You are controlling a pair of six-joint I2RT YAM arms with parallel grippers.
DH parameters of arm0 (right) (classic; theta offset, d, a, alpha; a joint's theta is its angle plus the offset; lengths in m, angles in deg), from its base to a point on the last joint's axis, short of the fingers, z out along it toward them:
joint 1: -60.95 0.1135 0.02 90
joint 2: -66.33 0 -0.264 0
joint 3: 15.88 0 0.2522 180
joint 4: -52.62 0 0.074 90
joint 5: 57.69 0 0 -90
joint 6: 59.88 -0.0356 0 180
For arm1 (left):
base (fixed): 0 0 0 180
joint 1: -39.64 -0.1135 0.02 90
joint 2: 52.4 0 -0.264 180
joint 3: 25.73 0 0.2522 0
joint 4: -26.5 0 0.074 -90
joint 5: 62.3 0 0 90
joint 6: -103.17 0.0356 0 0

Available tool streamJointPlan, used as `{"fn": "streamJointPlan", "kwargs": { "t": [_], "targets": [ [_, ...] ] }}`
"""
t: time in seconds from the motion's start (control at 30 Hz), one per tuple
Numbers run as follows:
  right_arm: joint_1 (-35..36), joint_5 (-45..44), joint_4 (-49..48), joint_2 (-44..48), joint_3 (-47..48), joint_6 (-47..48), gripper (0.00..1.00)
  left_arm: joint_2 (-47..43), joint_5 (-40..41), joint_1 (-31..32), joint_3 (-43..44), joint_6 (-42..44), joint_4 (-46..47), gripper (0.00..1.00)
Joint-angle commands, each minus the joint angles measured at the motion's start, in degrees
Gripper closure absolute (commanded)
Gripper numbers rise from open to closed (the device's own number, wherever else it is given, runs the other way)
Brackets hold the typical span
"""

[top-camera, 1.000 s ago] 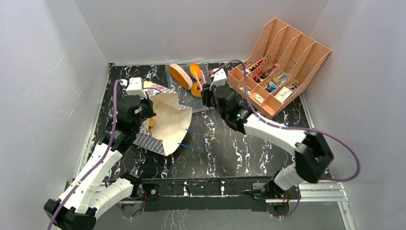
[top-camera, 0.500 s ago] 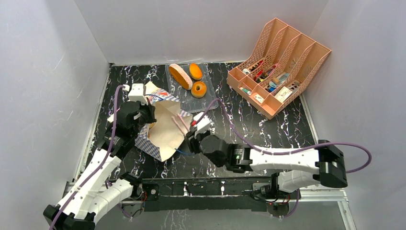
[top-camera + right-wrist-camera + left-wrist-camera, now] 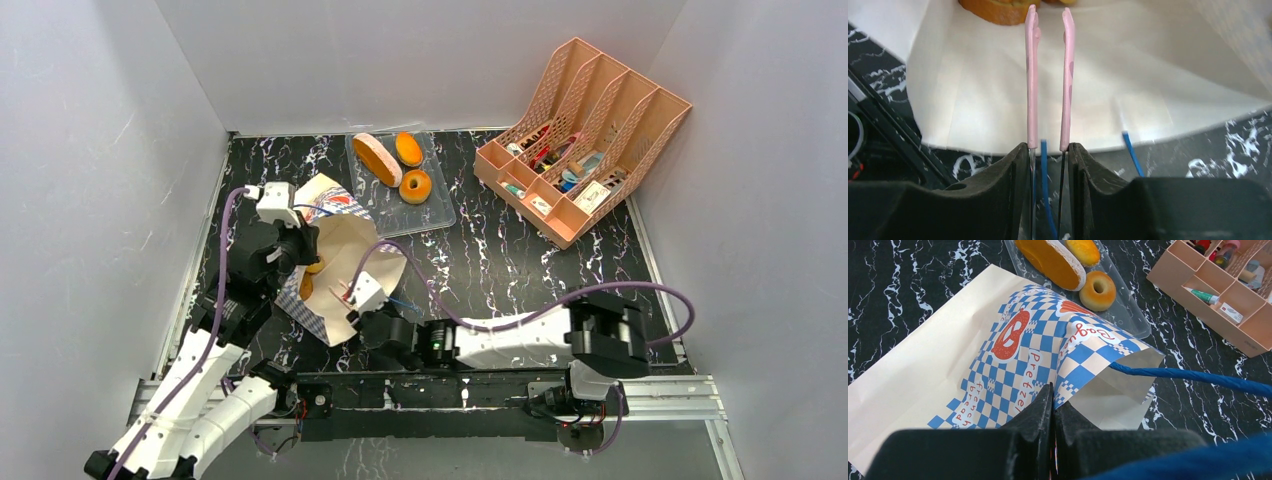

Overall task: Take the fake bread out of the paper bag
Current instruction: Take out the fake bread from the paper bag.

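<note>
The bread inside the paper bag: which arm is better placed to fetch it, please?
Right. The right gripper, fingers slightly apart, points into the open paper bag toward the bread; the left gripper is shut on its rim.

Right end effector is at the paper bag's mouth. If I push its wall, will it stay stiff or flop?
Probably floppy: the paper bag is thin, creased paper lying on its side, so its wall should buckle. It looks light and might slide, though the left end effector pinching its checkered rim should anchor it.
</note>
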Motion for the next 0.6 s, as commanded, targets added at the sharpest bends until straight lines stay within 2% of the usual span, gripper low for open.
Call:
{"fn": "streamJointPlan", "kwargs": {
  "t": [0.0, 0.17, 0.57],
  "targets": [
    [-0.1, 0.6, -4.5, -6.7, 9.9, 2.5, 0.70, -2.2, -1.6, -0.2, 1.0, -0.8, -1.8, 1.00],
    [-2.5, 3.4, -3.6, -12.3, 15.0, 2.8, 0.70, -3.7, -1.9, -0.2, 1.9, -0.9, -3.5, 1.00],
    [-6.6, 8.5, -0.2, -18.6, 21.5, 6.0, 0.69, -4.7, -2.4, -0.2, 2.1, -1.0, -4.0, 1.00]
  ]
}}
